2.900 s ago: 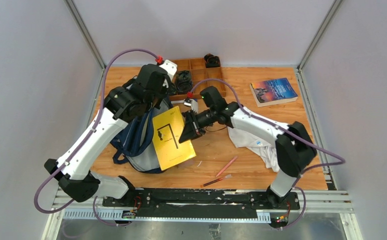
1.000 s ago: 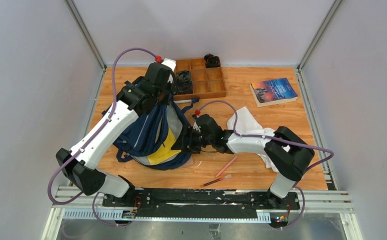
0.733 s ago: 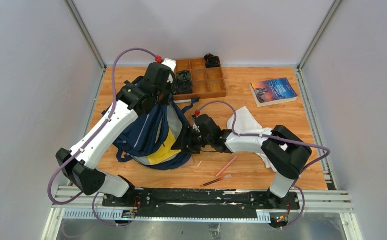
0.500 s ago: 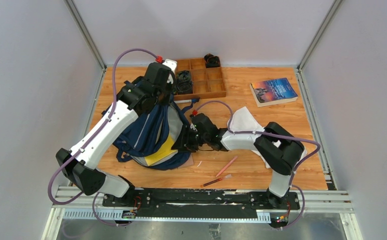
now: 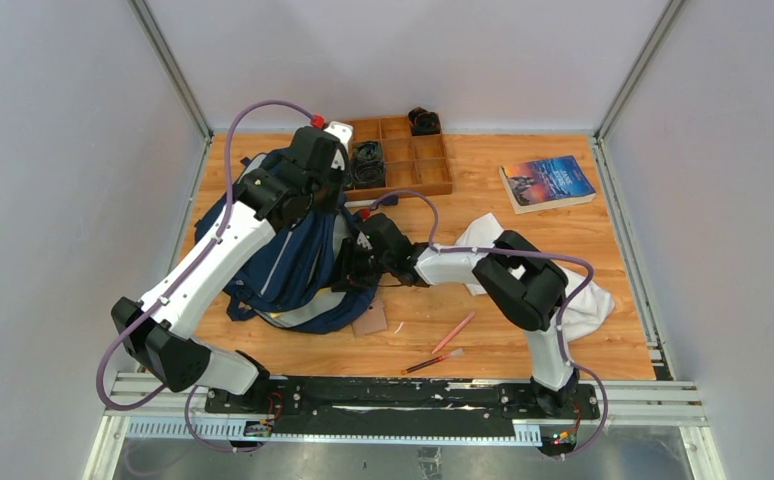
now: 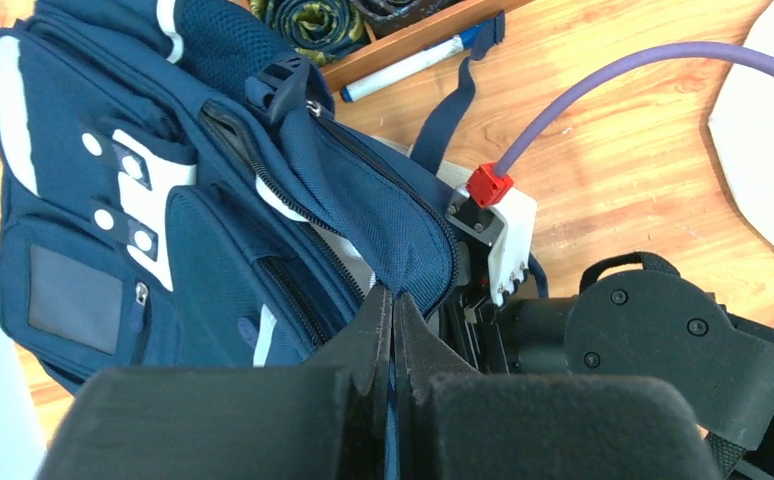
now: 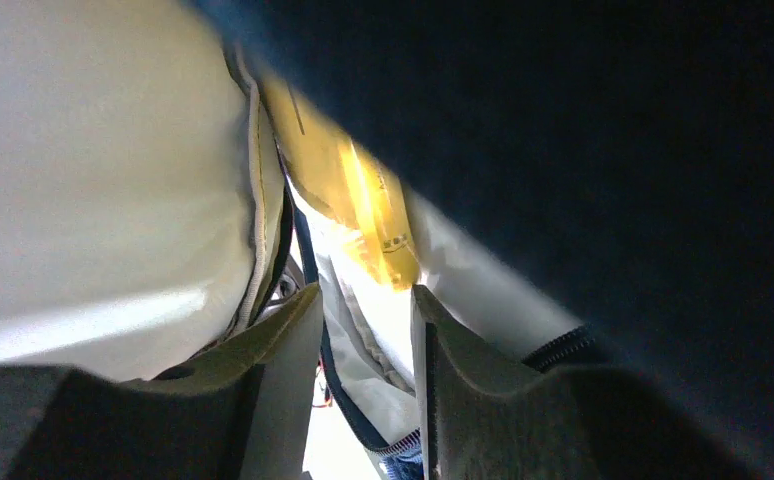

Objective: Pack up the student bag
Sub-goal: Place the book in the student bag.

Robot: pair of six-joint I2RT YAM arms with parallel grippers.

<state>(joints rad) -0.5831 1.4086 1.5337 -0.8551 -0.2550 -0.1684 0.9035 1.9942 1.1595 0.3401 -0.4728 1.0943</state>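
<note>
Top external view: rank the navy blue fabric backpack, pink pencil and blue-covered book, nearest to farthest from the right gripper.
1. Navy blue fabric backpack, left-centre: the right gripper reaches into its opening.
2. Pink pencil, near the front edge.
3. Blue-covered book, far right.

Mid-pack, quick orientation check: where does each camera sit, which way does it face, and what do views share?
Top external: above and behind the bases, looking down at the wooden table; both arms show, meeting at the navy blue fabric backpack.
Left wrist: above the backpack, looking along its shut left pincer, which clamps the opening edge.
Right wrist: inside the backpack, facing a yellow booklet; right pincer fingers apart.
Shared: left wrist and top both show the right arm at the backpack.
</note>
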